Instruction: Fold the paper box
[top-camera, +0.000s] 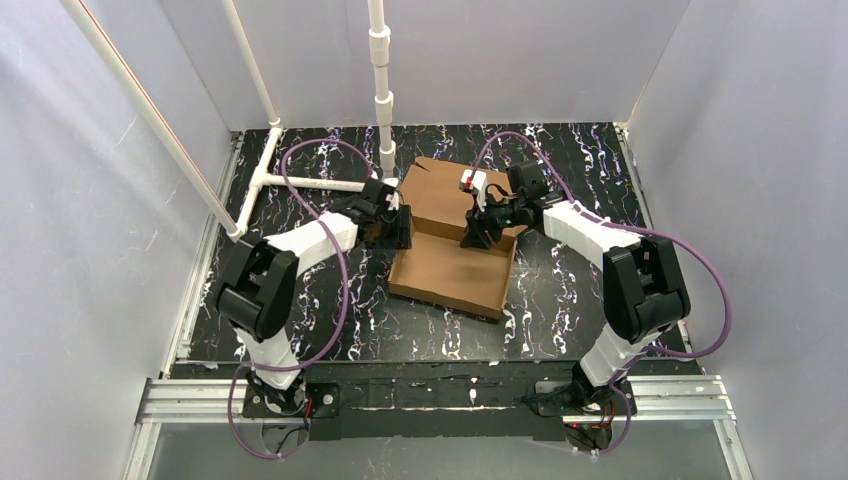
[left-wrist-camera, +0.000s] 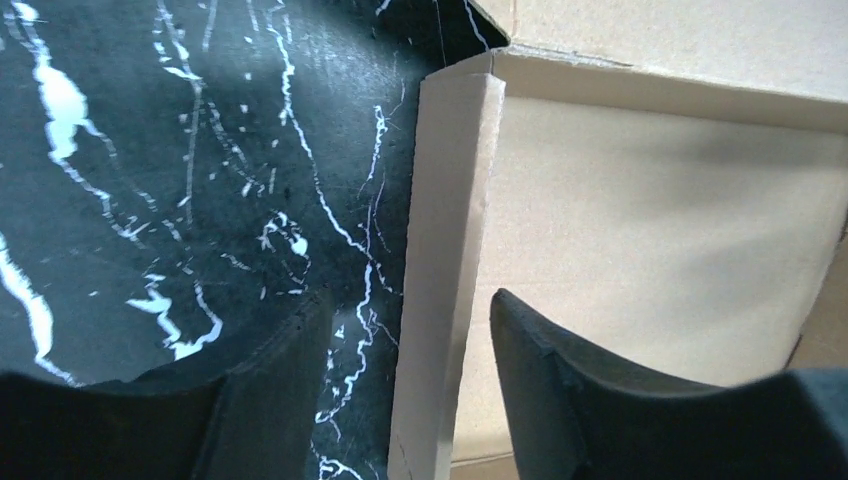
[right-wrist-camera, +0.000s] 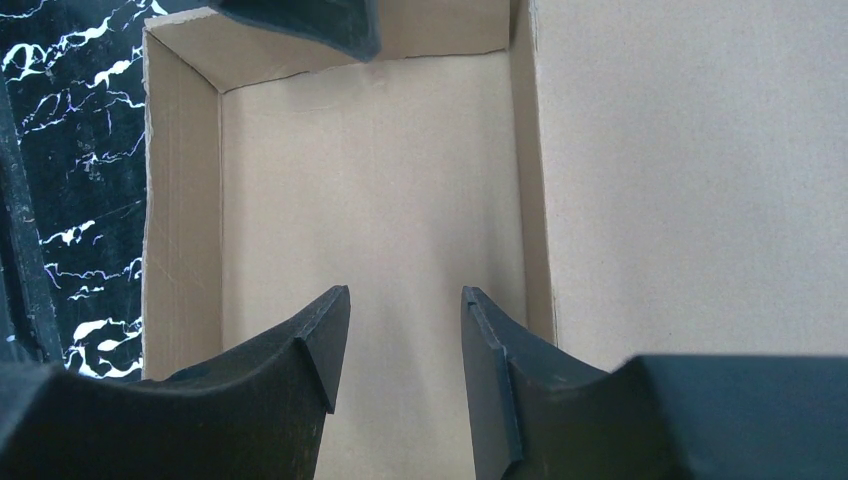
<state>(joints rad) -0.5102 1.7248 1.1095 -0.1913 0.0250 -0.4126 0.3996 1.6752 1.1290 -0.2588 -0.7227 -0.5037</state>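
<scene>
The left gripper (left-wrist-camera: 410, 297) stands spread astride the paper box's (top-camera: 455, 268) left side wall (left-wrist-camera: 445, 250). One finger is outside over the table (top-camera: 570, 170), the other inside the tray, and a gap shows on each side, so it is not pinching. The right gripper (right-wrist-camera: 400, 295) is also spread, with nothing between its jaws. It hangs well above the tray floor (right-wrist-camera: 370, 180), close to the far wall; its tips do not press on the floor.

The box sits in the middle of the table. Its tray is nearer the arms, and the lid panel (top-camera: 435, 190) reaches toward the far edge.

I judge the cardboard light and stiff across its panels, bending only along the scored creases. A raised wall will likely spring back unless it is tucked or held. The bare board looks dry enough to grip, but the whole box would slide easily on the smooth table. The best hold is probably a pinch across a wall's top edge, near a corner, with the other arm steadying the floor. Hard squeezing would dent the fluting.
</scene>
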